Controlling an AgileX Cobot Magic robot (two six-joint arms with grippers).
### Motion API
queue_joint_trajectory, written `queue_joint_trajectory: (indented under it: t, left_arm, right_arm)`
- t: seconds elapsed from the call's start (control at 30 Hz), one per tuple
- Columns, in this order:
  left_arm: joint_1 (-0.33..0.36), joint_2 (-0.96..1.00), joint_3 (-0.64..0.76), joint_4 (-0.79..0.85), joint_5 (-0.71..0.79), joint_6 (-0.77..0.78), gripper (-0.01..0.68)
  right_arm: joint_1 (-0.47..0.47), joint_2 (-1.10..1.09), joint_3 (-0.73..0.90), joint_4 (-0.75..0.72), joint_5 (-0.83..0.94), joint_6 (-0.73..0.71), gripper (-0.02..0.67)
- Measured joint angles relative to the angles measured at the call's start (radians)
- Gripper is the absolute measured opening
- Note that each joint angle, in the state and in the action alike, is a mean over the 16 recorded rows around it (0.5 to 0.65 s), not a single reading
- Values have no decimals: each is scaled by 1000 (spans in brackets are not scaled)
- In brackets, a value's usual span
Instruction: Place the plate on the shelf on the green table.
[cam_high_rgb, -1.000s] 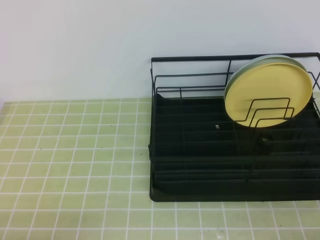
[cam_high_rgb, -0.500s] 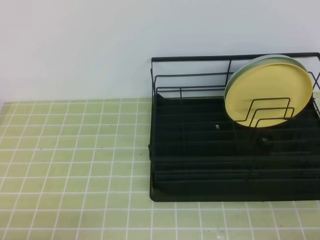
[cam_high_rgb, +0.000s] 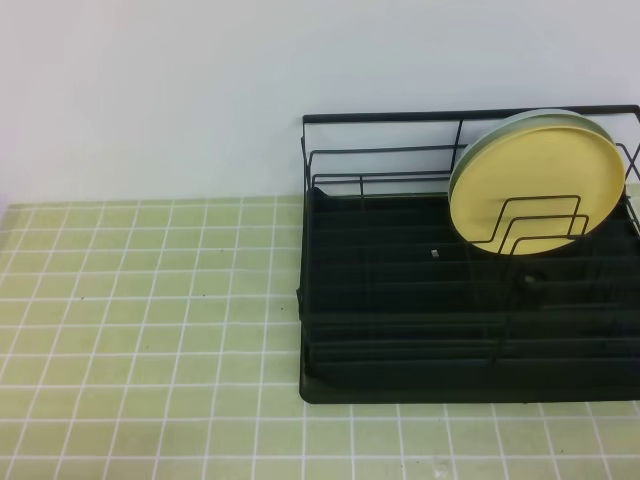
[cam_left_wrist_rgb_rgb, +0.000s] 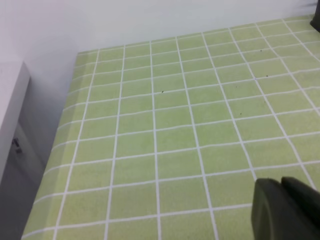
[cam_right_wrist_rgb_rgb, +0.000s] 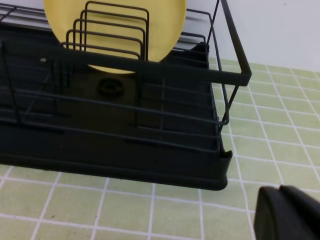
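The pale yellow plate (cam_high_rgb: 535, 180) stands on edge in the wire dividers at the back right of the black shelf (cam_high_rgb: 400, 300), leaning against a pale blue-green plate (cam_high_rgb: 497, 130) behind it. The shelf rests on the green table (cam_high_rgb: 150, 330). Neither gripper shows in the exterior view. In the left wrist view my left gripper (cam_left_wrist_rgb_rgb: 281, 192) hangs shut and empty over bare tiles. The right wrist view has my right gripper (cam_right_wrist_rgb_rgb: 280, 200) shut and empty over the tiles, in front of the shelf (cam_right_wrist_rgb_rgb: 125, 165) near its right corner, with the plate (cam_right_wrist_rgb_rgb: 165, 25) beyond.
A white wall runs behind the table. The table's left edge (cam_left_wrist_rgb_rgb: 55, 150) drops off beside a grey-white surface. A small round fitting (cam_right_wrist_rgb_rgb: 109, 86) lies on the shelf's slatted base below the plate.
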Motion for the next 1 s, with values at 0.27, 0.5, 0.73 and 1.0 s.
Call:
queue_joint_trajectory:
  t: [0.27,0.5,0.73,1.0]
  left_arm:
    - [-14,0,0,0,0,0,-2]
    - [-18,0,0,0,0,0,-2]
    - [-5,1,0,0,0,0,-2]
    - [11,1,0,0,0,0,-2]
  right_arm:
    - [0,0,0,0,0,1,-4]
    - [0,0,0,0,1,1,-3]
    - [0,0,0,0,2,1,-3]
    - [0,0,0,0,2,1,-4]
